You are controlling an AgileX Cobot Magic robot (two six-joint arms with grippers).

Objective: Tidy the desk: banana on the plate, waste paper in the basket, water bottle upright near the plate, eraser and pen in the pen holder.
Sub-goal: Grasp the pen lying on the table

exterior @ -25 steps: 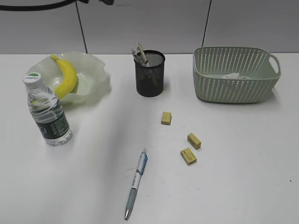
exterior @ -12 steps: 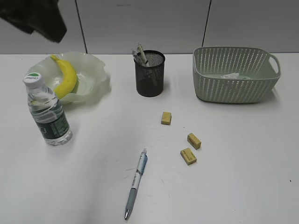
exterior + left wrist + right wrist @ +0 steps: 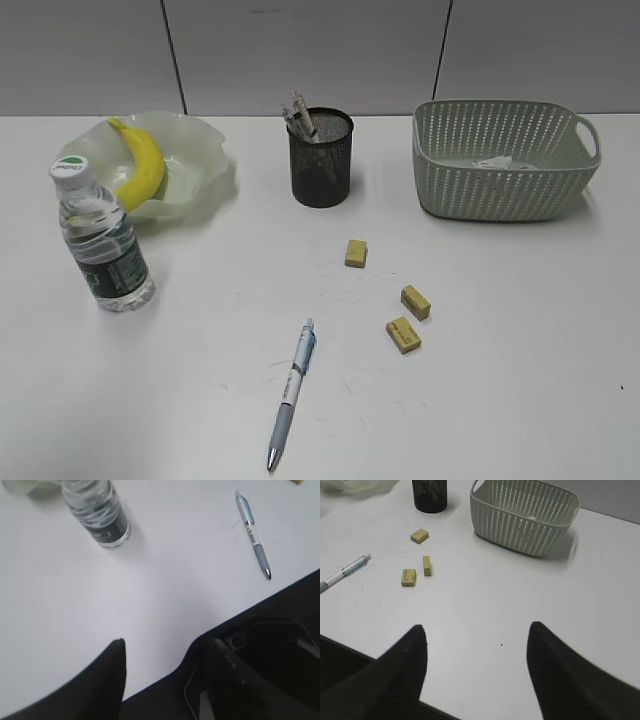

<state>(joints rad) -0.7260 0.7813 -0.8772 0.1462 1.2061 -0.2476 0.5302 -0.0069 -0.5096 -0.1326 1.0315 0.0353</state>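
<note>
Right wrist view: my right fingers [image 3: 477, 665] spread and empty over the counter [image 3: 485, 605], three erasers [image 3: 409, 577] ahead-left, pen [image 3: 342, 573] further left, both awaiting the pen holder [image 3: 429, 495] beyond.

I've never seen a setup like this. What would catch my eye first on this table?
Probably the yellow banana in the frosted green plate at the back left, with a water bottle upright in front. Then the loose bits mid-table: three small yellow erasers and a pen near the front edge.
</note>
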